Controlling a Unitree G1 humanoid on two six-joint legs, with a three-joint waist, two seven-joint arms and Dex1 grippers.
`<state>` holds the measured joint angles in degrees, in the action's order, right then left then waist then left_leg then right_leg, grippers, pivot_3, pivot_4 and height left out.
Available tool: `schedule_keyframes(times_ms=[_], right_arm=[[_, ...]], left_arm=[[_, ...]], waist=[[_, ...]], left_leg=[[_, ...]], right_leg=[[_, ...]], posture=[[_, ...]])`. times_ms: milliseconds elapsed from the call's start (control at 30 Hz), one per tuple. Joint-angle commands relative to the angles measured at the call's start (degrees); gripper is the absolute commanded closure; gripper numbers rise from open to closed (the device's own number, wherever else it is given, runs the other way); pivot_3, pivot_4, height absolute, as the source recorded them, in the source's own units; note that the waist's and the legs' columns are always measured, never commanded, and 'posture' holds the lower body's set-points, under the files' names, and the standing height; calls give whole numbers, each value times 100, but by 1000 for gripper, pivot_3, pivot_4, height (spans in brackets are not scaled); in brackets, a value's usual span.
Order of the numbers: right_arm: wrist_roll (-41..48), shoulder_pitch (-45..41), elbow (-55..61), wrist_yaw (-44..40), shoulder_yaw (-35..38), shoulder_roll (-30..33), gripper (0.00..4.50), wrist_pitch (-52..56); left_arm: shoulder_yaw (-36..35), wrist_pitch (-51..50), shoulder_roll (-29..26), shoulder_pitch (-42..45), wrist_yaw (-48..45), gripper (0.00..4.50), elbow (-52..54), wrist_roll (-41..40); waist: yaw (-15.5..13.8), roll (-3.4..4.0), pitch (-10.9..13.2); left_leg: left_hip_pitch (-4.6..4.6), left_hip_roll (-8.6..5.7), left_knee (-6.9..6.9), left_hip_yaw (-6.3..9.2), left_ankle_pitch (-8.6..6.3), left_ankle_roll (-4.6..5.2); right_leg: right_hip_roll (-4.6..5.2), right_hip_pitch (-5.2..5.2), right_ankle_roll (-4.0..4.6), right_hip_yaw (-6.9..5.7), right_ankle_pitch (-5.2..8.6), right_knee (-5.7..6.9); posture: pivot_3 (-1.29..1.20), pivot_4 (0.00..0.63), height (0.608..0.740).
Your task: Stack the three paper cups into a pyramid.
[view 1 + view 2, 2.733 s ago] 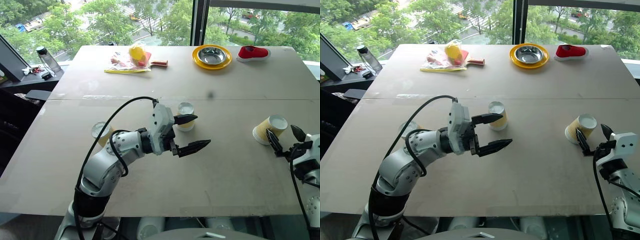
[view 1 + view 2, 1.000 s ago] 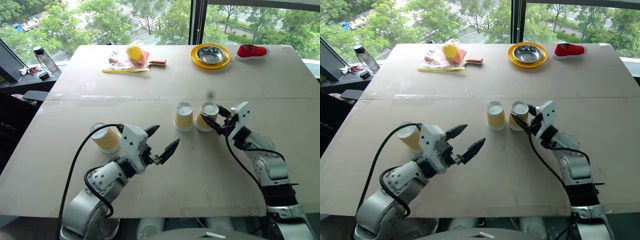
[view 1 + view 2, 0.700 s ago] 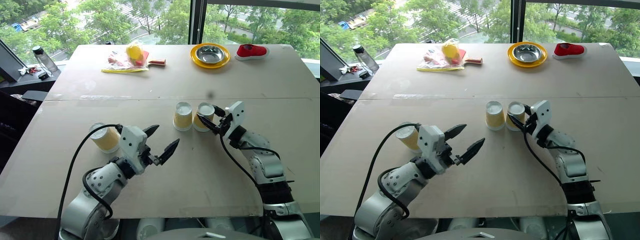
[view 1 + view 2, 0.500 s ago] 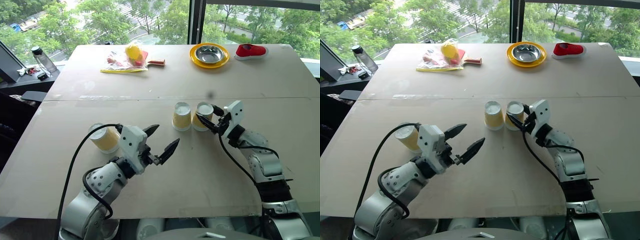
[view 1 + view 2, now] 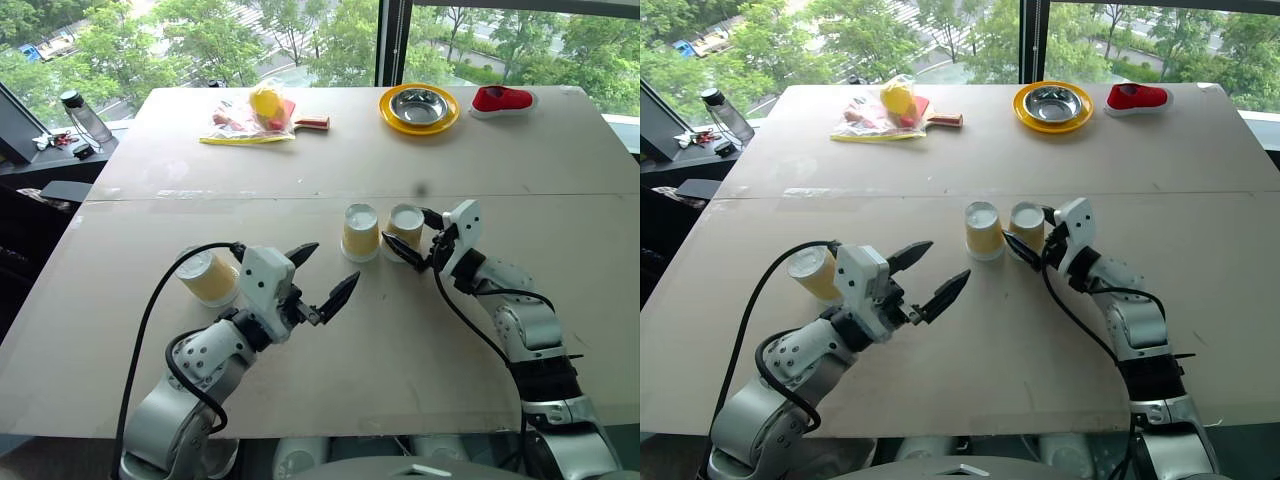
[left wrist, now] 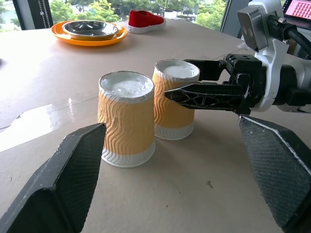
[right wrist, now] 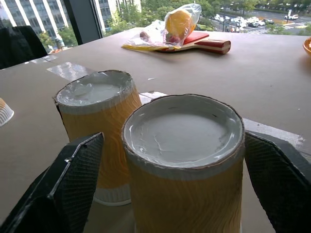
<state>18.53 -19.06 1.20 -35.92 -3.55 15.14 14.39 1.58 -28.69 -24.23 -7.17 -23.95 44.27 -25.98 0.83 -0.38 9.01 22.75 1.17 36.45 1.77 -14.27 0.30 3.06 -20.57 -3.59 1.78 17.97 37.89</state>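
Since a second back our right gripper has let go: its black fingers now stand apart around the yellow ribbed paper cup, which sits upside down right beside its twin mid-table. The third yellow paper cup stands near the table's left edge, just behind and left of our left gripper, whose fingers gape empty. So that arm's way nearer; we'd guess it grabs next.

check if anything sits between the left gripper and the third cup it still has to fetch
Nothing visible does. The third cup stands upside down on the table beside the left arm, behind the open left gripper, which points away from it.
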Motion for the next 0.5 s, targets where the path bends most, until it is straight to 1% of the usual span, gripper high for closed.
schedule_keyframes(times_ms=[33, 133, 200, 300, 367, 433, 500], right_arm=[[78, 66, 292, -71, 166, 83, 27, -177], [273, 276, 570, -242, 325, 258, 27, -172], [449, 476, 817, -422, 447, 460, 27, -82], [800, 792, 1214, -706, 687, 885, 27, 211], [1103, 1018, 1477, -971, 901, 1216, 27, 381], [1475, 1275, 1699, -1469, 1085, 1553, 27, 425], [1898, 1612, 1927, -2177, 1267, 1931, 27, 402]], left_arm=[[-32, 226, 28, -89, -13, 0, 100, 49], [-28, 410, 38, -309, 16, 0, 179, 173], [-24, 580, 76, -523, 158, 0, 285, 410], [-65, 730, 266, -945, 768, 0, 571, 1074], [-79, 778, 511, -1348, 1141, 0, 861, 1326], [-70, 875, 746, -1793, 1394, 0, 1062, 1506], [-102, 1057, 1019, -2245, 1642, 0, 1130, 1702]], waist=[[1, 0, 0], [-1, 0, 0], [-7, 0, 0], [-8, 0, 0], [-10, -3, -1], [-9, -3, 0], [-11, -4, 0]], left_leg=[[0, 0, 0, 0, 0, 0], [1, 0, 0, -1, 0, 0], [4, 0, 0, -2, 0, 0], [7, 0, 0, -2, -1, 1], [7, 1, 0, -2, -1, 1], [7, 1, 0, -5, -1, 2], [6, 2, 0, -5, -2, 2]], right_leg=[[0, 0, 0, 0, 0, 0], [0, -1, 0, 1, 0, 0], [1, -3, 0, 2, 0, -1], [3, -2, 0, 2, 0, -4], [3, -2, 0, 6, 0, -4], [4, -1, 0, 12, 0, -4], [3, -1, 0, 22, 0, -5]], posture=[[0, 150, 740], [0, 150, 740], [0, 150, 740], [0, 150, 740], [0, 150, 740], [0, 150, 740], [0, 150, 740]])
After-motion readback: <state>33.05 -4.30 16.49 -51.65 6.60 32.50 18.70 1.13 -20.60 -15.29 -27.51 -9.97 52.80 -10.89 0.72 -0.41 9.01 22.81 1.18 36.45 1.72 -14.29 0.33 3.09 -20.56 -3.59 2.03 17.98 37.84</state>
